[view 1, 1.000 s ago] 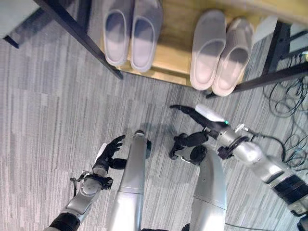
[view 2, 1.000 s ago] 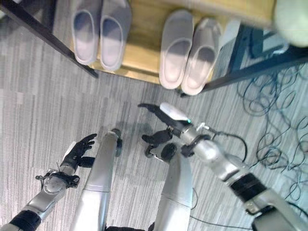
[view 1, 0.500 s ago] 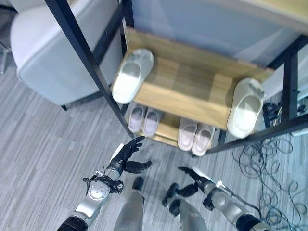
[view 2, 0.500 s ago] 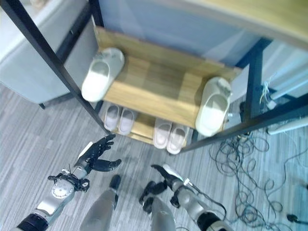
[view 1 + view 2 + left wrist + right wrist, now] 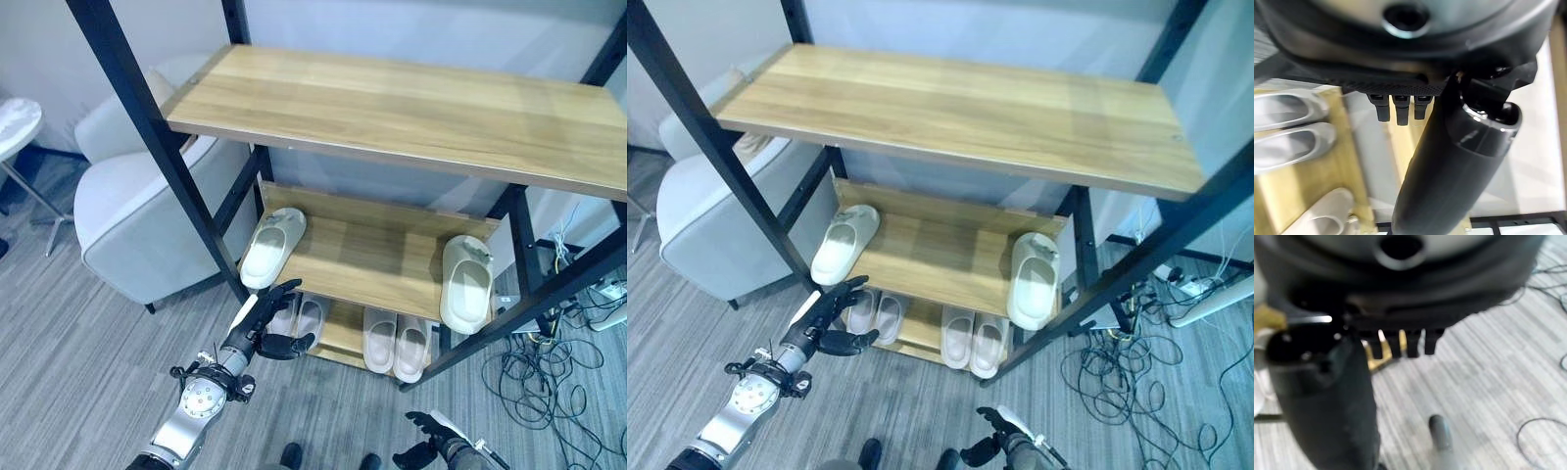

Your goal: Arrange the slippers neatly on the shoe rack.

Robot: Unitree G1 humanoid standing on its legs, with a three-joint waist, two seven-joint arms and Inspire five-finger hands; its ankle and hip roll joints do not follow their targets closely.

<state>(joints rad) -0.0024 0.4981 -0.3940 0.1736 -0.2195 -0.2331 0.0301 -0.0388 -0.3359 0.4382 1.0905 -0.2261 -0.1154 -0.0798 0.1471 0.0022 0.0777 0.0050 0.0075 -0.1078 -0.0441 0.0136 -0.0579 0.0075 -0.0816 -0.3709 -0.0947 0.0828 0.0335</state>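
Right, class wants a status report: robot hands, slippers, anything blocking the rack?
Left robot hand open, raised before the rack. Right robot hand low, holding nothing. White slippers apart on middle shelf. Nothing blocking.

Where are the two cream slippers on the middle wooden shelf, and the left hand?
left cream slipper (image 5: 271,249), left eye view, on its upper strap.
right cream slipper (image 5: 466,284), left eye view, on its footbed.
left hand (image 5: 257,323), left eye view, on the palm, fingers open.

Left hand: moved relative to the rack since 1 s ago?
Yes. The left hand, open, has risen toward the shoe rack, now before the bottom-shelf slippers; camera tilted too.
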